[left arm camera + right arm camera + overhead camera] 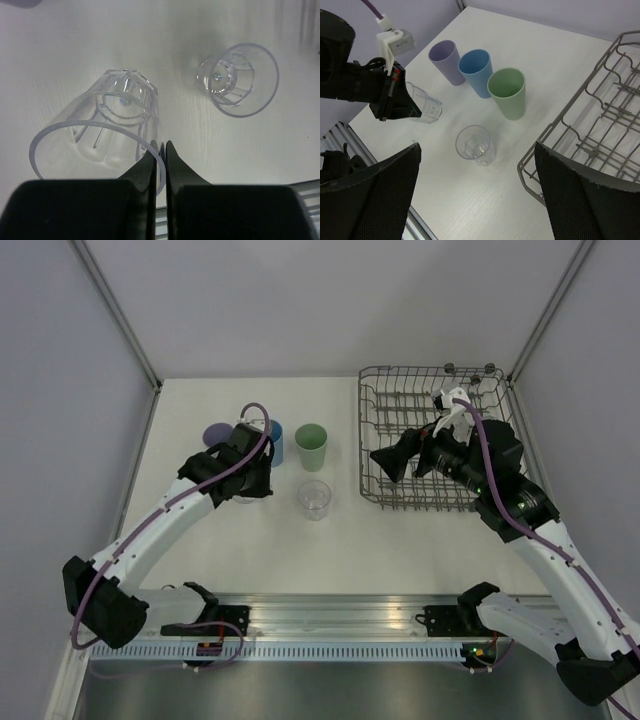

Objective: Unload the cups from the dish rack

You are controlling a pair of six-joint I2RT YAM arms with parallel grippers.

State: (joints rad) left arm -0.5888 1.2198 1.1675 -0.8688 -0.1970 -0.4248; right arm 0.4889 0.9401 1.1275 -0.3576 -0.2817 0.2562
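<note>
My left gripper is shut on the rim of a clear glass, which hangs tilted just over the table. It shows in the top view left of a second clear glass that stands upright on the table. Behind them stand the lavender, blue and pale green tumblers. My right gripper is open and empty, hovering over the left edge of the grey wire dish rack. The right wrist view shows the held glass, the standing glass and the rack. No other clear glasses show.
White table with grey walls on three sides. The three tumblers stand in a row close behind my left gripper. The right arm covers much of the rack's middle. A metal rail runs along the near edge.
</note>
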